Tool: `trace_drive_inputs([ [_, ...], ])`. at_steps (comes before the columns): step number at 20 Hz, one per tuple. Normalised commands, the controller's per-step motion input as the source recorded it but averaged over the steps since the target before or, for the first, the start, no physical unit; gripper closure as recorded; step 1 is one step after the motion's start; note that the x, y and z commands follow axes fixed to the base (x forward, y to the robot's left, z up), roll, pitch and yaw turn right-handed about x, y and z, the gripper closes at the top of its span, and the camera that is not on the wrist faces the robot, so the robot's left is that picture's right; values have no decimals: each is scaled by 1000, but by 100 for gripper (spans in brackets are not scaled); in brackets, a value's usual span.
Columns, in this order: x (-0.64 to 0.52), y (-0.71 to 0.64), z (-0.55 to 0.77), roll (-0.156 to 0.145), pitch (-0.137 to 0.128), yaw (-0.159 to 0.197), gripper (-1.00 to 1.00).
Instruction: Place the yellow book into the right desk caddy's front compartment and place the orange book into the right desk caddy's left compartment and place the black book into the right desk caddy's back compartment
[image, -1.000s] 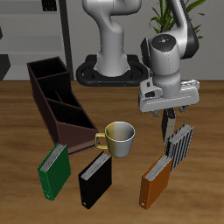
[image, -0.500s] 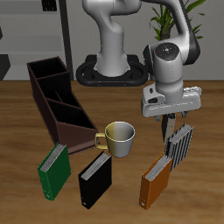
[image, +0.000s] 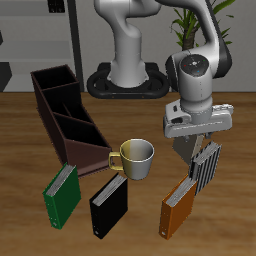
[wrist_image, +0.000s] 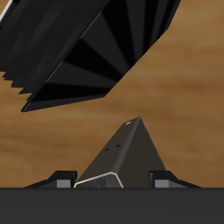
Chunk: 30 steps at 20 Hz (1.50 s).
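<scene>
Wooden table (image: 25, 215), maroon caddy (image: 66, 118), mug (image: 135, 159), green (image: 62, 193), black (image: 108, 207), orange (image: 178, 207), striped books (image: 206, 167)

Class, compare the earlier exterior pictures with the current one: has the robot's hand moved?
Yes. The hand has come down and slightly toward the table's front edge, closing on the thin book beside the striped book, which has stayed put.

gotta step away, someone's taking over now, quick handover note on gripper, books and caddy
Gripper: low over the thin yellow book beside the striped book; closing on it.
Orange book and black book stand near the table's front edge, untouched.
Right desk caddy: no book visible inside.
Done: nothing placed. Left: all five books.
</scene>
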Motion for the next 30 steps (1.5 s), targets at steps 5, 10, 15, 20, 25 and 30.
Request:
trace_drive_inputs([
  [5,-168,-72,283,18,-27,8,100],
  [10,-135,-214,456,1,-53,19,100],
  [15,-270,-430,668,-7,-63,20,100],
  [20,-107,-274,383,-6,-42,25,100],
  [25,-151,-965,762,-13,-45,56,100],
  [30,-128,-686,281,-24,-16,84,100],
])
